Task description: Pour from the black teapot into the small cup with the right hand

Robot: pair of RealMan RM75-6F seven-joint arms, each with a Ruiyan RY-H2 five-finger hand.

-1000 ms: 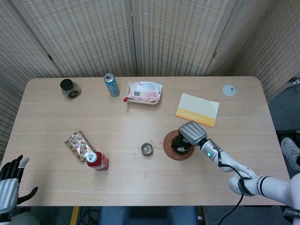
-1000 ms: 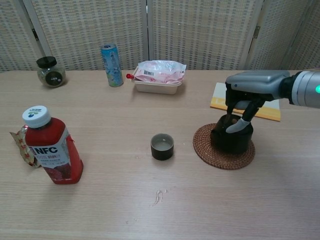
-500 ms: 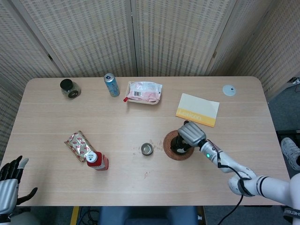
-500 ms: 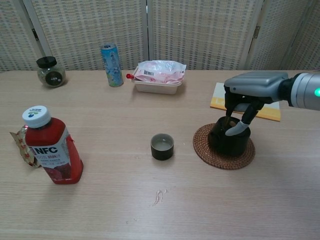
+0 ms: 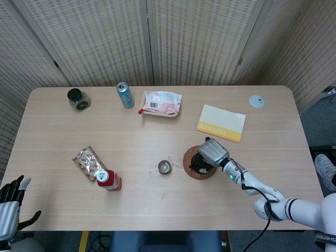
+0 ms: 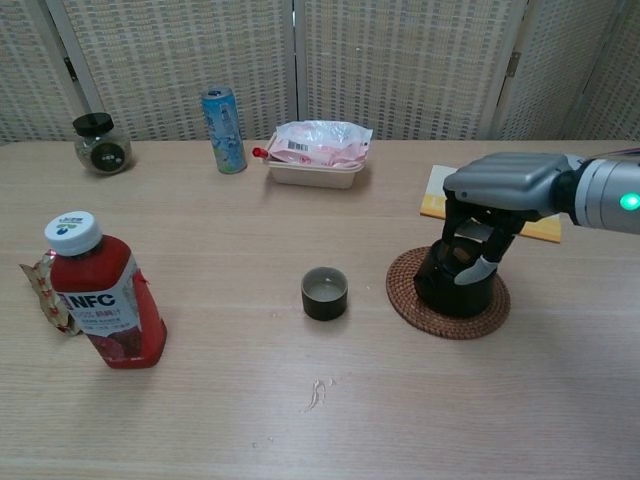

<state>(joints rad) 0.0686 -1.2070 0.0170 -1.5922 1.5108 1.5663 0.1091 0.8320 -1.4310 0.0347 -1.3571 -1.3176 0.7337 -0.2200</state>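
Since a second ago the right hand [image 6: 497,200] has slid a little toward the robot's left and settled lower over the black teapot [image 6: 455,280], its fingers [image 6: 478,268] now reaching down the pot's front. The fingers curl around the pot's upper part and touch it, but whether they truly grip it I cannot tell. The teapot stands upright on the round woven coaster [image 6: 400,290], not lifted.

Nearest the robot, at the bottom left corner of the head view, the left hand [image 5: 11,202] hangs off the bench [image 6: 320,420] edge with its fingers spread and holding nothing. On the near left of the bench stands a red juice bottle [image 6: 103,295] with a white cap, and a crinkled foil packet [image 5: 88,163] lies just behind it, touching it. A few small pale drops or crumbs [image 6: 318,392] mark the wood in front of the middle.

The small cup [image 6: 324,293] sits upright in the middle of the bench, well apart from the bottle and just beside the coaster on its left, not touching it.

Farther back, a yellow and cream booklet [image 5: 221,122] lies flat behind the teapot. Along the far edge stand a dark-lidded glass jar [image 6: 100,143], a blue drink can [image 6: 224,130] and a wrapped food tray [image 6: 315,152]. A small grey disc [image 5: 256,101] lies near the far right corner.
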